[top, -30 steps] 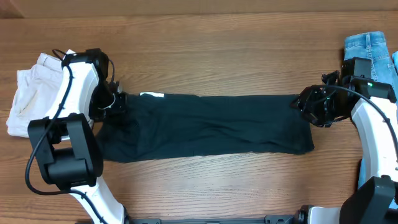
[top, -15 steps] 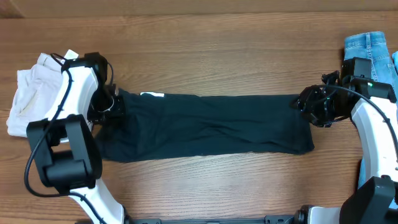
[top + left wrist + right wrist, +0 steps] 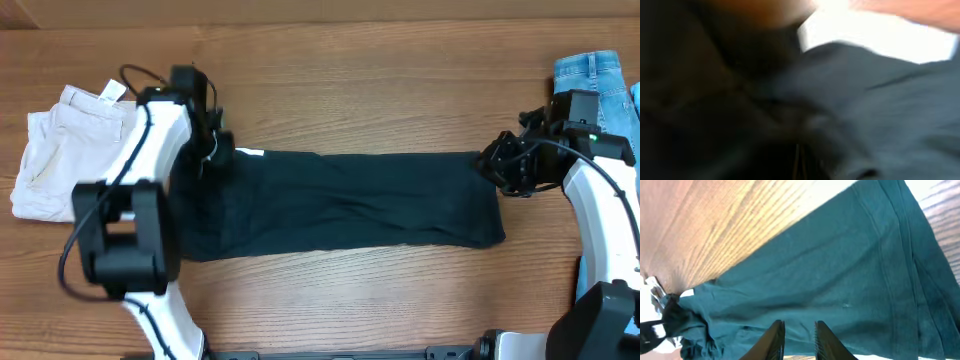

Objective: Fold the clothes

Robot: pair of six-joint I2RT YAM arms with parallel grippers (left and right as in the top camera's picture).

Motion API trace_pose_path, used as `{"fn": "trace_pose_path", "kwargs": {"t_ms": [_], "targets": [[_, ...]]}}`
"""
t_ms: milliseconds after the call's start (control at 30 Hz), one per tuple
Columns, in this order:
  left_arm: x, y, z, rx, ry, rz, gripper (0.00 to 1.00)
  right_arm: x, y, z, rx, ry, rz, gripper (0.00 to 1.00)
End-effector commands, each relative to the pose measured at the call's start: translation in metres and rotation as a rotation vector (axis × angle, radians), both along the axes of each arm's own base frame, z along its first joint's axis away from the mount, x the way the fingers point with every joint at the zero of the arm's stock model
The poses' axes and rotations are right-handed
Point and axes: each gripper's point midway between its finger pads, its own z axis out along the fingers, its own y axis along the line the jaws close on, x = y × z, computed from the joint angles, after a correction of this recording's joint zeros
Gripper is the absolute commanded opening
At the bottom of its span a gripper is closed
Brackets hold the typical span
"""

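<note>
The clothes, a very dark T-shirt, lie in a long strip across the table, with a white tag at the top left. At the strip's top left corner my left gripper is shut, seemingly on the cloth. The left wrist view is blurred and filled with dark cloth pressed close around the shut gripper. My right gripper is at the top right corner. In the right wrist view that gripper has its fingers drawn to a narrow gap over the shirt's edge, with cloth below them.
Beige folded shorts lie at the far left, just beyond the left arm. Light blue jeans sit at the far right edge behind the right arm. Bare wood table stretches behind and in front of the shirt.
My left gripper has swung up and to the right, from the shirt's left end to its top left corner. The right gripper's fingers have narrowed at the right corner.
</note>
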Motion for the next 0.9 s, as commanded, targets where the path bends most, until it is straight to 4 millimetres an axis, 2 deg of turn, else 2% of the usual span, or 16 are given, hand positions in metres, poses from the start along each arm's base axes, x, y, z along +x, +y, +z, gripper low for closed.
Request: {"fn": "trace_pose_path", "kwargs": {"t_ms": [0,100,133,167,200,333,400,500,600,867], "targets": [[-0.015,0.048,-0.007,0.185,0.071,0.182,0.04,-0.006,0.003,-0.019,0.003,0.034,0.008,0.25],[-0.018,0.064,-0.007,0.196,0.078,0.231,0.04,-0.008,0.003,-0.033,0.003,0.029,0.008,0.25],[-0.018,0.067,-0.007,0.193,0.079,0.239,0.04,-0.007,0.004,-0.039,0.006,0.023,0.005,0.2],[-0.018,0.068,-0.007,0.185,0.078,0.244,0.04,-0.007,0.007,-0.041,0.02,0.016,0.008,0.08],[-0.017,0.068,-0.008,0.177,0.075,0.235,0.04,-0.006,0.013,-0.043,0.048,0.004,0.022,0.04],[-0.015,0.065,-0.008,0.167,0.066,0.204,0.04,0.003,0.042,-0.047,0.092,-0.076,0.116,0.04],[-0.014,0.062,-0.008,0.165,0.062,0.197,0.04,0.01,0.048,-0.061,0.031,-0.077,0.124,0.04],[-0.012,0.057,-0.008,0.146,0.057,0.196,0.05,0.017,0.027,-0.095,-0.134,0.018,-0.033,0.04],[-0.014,0.057,-0.008,0.143,0.065,0.196,0.05,0.022,0.014,-0.123,-0.179,0.082,-0.146,0.04],[-0.02,0.057,-0.007,0.146,0.091,0.193,0.05,0.034,-0.008,-0.17,-0.212,0.111,-0.22,0.04]]}}
